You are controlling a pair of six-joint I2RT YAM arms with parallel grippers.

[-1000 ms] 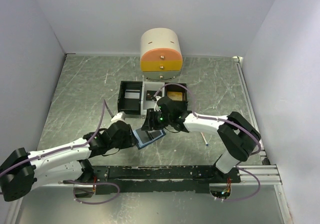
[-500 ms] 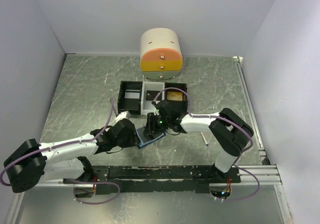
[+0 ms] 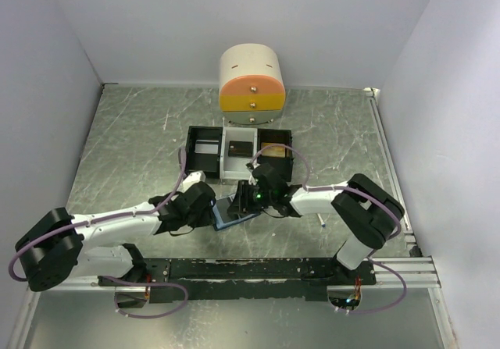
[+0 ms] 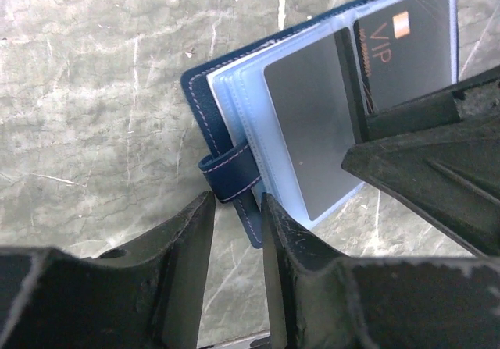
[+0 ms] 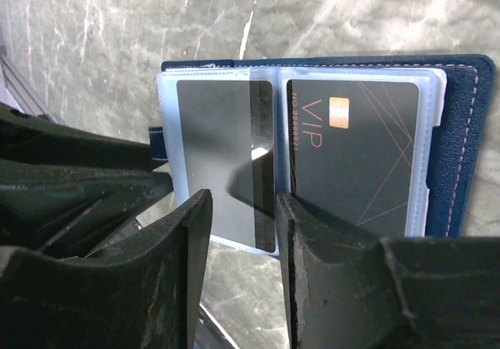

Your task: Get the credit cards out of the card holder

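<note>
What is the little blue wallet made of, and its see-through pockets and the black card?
The card holder looks like navy leather or a fake one: matte, with pale stitching along the edge. Its pockets look like clear soft plastic, shiny and see-through. The black VIP card seems hard plastic, smooth with thin printed lines.

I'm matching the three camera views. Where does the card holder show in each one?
Top external: card holder, just below the picture's centre.
Left wrist: card holder, upper right, lying open.
Right wrist: card holder, across the upper middle, lying open.
Shared landmark: the black VIP card, in both wrist views; too small to pick out overhead.
</note>
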